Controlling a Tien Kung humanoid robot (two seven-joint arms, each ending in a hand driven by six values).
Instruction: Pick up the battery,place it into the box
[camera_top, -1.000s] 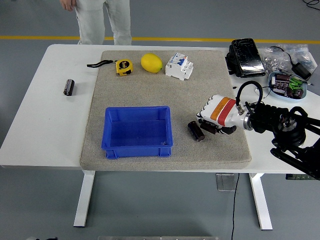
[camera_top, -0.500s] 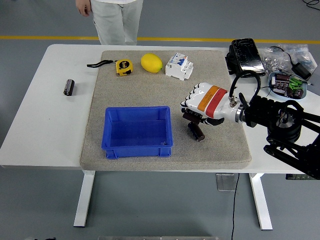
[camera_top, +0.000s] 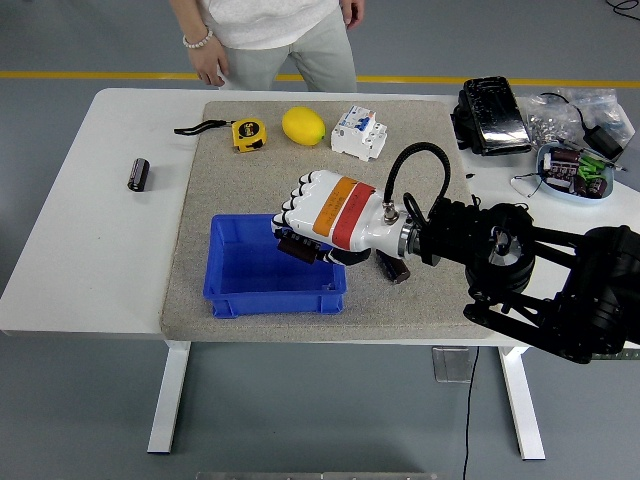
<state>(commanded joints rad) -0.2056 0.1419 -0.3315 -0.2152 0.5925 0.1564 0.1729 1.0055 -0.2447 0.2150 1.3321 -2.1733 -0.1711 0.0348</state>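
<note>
Your right hand (camera_top: 312, 222) has carried across from the mat's right side and now hangs over the blue box (camera_top: 228, 296), fingers curled around a dark battery (camera_top: 299, 248). I judge release comes next. 1 more battery (camera_top: 393, 268) lies on the mat (camera_top: 260, 170) beside the box; another battery (camera_top: 137, 174) sits far left. The person (camera_top: 265, 30) has shifted right.
</note>
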